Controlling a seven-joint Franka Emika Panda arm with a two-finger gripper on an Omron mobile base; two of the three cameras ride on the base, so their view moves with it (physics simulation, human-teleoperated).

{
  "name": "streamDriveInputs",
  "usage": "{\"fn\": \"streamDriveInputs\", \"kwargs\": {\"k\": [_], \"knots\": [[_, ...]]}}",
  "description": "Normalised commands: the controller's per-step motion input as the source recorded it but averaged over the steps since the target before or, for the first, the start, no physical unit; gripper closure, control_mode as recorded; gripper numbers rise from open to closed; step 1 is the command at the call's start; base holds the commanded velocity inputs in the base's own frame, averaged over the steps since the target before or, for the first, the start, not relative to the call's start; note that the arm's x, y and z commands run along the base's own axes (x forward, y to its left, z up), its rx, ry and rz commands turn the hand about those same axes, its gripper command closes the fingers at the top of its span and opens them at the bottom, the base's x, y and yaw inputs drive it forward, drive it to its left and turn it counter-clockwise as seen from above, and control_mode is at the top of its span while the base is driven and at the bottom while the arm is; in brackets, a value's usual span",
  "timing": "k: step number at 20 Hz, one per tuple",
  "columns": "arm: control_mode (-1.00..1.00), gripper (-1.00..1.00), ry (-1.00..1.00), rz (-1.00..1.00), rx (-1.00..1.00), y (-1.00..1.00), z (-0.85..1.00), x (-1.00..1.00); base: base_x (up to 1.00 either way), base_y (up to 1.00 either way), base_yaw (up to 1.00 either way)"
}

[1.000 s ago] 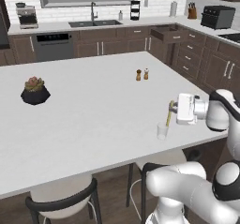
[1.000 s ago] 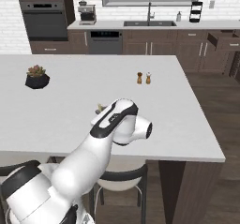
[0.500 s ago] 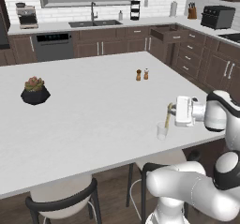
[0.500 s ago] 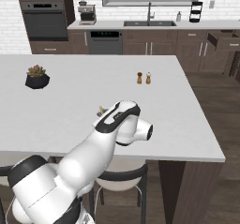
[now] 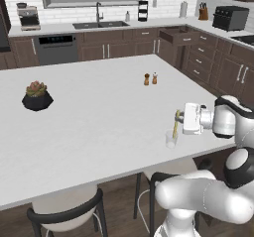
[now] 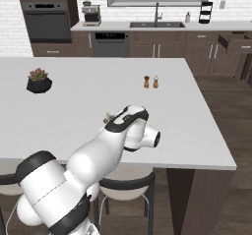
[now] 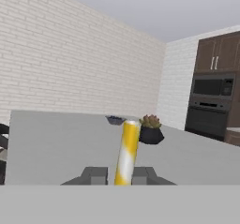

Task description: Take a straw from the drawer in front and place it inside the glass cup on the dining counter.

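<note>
The pale-yellow straw [image 5: 176, 124] stands nearly upright with its lower end inside the small glass cup [image 5: 171, 140], near the front right edge of the white dining counter [image 5: 99, 112]. My gripper [image 5: 179, 118] reaches in from the right at the straw's upper part and is shut on it. In the hand view the straw [image 7: 127, 150] rises between the two dark fingertips of the gripper [image 7: 119, 175]. From the right base view my arm covers the cup; a pale straw tip [image 6: 107, 116] peeks out beside it. The drawer [image 5: 181, 34] [image 6: 236, 41] stands pulled open at the far cabinets.
Brown and white shakers [image 5: 150, 78] [image 6: 150, 81] stand further back on the counter. A potted succulent [image 5: 36, 96] [image 6: 39, 80] [image 7: 151, 130] sits far left. Dark stools [image 5: 69, 212] [image 6: 126, 184] are tucked under the near counter edge.
The gripper and straw have shifted slightly left and down, bringing the straw's lower end into the cup. The cup has not moved.
</note>
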Motion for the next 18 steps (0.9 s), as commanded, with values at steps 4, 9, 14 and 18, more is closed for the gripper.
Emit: {"fn": "streamDriveInputs", "kwargs": {"k": [4, 9, 14, 18], "knots": [[-1.0, 1.0, 0.0, 0.0, 0.0, 0.0, -0.22, 0.24, 0.0, 0.0, 0.0], [-1.0, 1.0, 0.0, 0.0, 0.0, -0.06, -0.07, 0.19, 0.0, 0.0, 0.0], [-1.0, 1.0, 0.0, 0.0, 0.0, -0.16, 0.0, 0.21, 0.0, 0.0, 0.0], [-1.0, 1.0, 0.0, -0.01, 0.0, -0.16, 0.0, 0.14, 0.0, 0.0, 0.0]]}}
